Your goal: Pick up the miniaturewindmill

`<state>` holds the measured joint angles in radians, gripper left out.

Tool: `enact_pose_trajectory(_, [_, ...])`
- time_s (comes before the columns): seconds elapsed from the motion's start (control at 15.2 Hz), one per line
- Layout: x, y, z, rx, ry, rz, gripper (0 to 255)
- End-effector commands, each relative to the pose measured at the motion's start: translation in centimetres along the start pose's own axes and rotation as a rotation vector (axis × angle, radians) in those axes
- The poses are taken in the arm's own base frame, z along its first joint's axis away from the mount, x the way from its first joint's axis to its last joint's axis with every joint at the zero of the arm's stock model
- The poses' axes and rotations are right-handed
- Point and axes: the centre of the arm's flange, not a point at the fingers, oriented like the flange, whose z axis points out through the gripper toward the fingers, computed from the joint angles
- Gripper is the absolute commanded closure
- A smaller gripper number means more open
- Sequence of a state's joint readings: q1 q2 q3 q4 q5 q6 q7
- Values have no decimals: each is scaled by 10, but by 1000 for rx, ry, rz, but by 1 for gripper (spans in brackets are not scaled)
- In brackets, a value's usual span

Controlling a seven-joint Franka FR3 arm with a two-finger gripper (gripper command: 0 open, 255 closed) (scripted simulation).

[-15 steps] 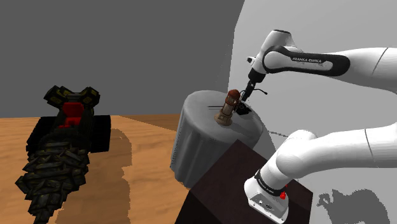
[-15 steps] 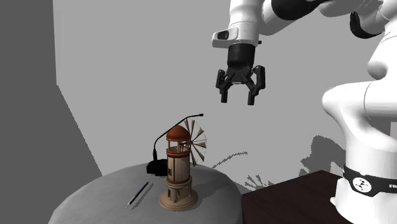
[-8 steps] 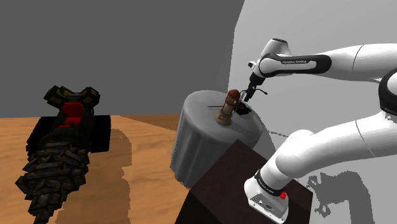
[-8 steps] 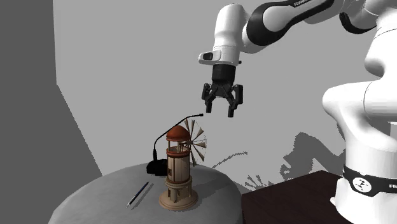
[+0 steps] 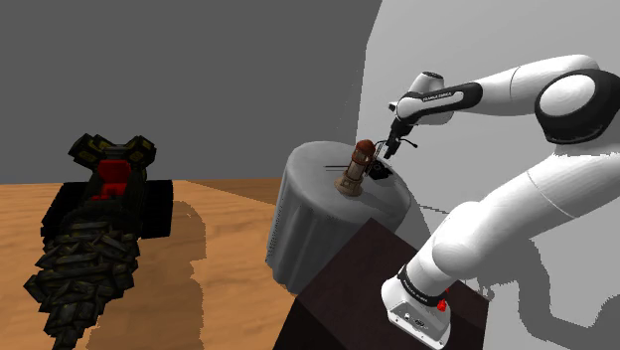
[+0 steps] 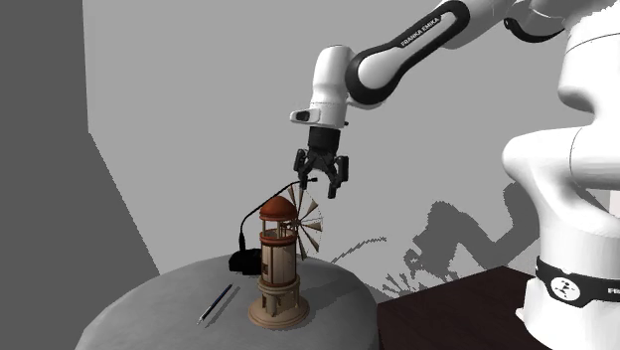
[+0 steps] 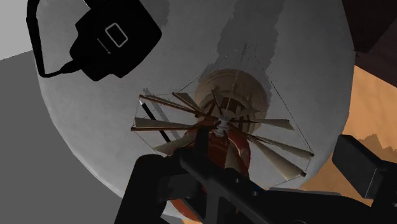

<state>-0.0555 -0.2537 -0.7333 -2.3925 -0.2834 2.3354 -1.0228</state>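
- The miniature windmill [image 6: 278, 263] stands upright on a round table [image 6: 129, 310] with a grey top, near the middle of it; it has a tan tower on a wider round base, a red-brown dome and thin tan sails
- The sails face the second exterior view's right
- The gripper [image 6: 320, 180] hangs in the air just above the windmill's dome and sails, its two black fingers [image 6: 301, 164] spread apart with nothing between them, touching nothing
- In the wrist view the sails [image 7: 219, 124] fan out below the hand, the red dome [image 7: 219, 149] close under them, and the fingers [image 7: 362, 170] stand wide to either side
- A black gooseneck device [image 6: 244, 262] sits on the table just behind the windmill; its thin curved neck rises over the dome and its tip ends near the gripper
- A dark pen [image 6: 216, 303] lies flat on the tabletop, beside the windmill's base on the second exterior view's left, apart from it
- In the shoulder view the white arm [image 5: 556, 99] reaches from the dark stand [image 5: 343, 288] over the table [image 5: 318, 219] to the windmill [image 5: 355, 169]
- A dark blocky heap with a red patch [image 5: 94, 239] lies on the wooden floor [image 5: 219, 288], well apart from the table
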Motion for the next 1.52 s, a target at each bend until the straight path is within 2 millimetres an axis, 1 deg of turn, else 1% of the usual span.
enact_pose_trajectory(0.0, [-4,19,12,-12,-2,-15,0])
enact_pose_trajectory(0.46, [-5,13,48,-12,-2,-15,0])
enact_pose_trajectory(0.59, [-5,13,51,-12,-2,-15,0])
enact_pose_trajectory(0.66, [-5,12,52,-12,-2,-15,255])
enact_pose_trajectory(1.25, [-5,13,51,-12,-2,-15,255])
enact_pose_trajectory(1.45, [-5,15,36,-12,-2,-15,255])
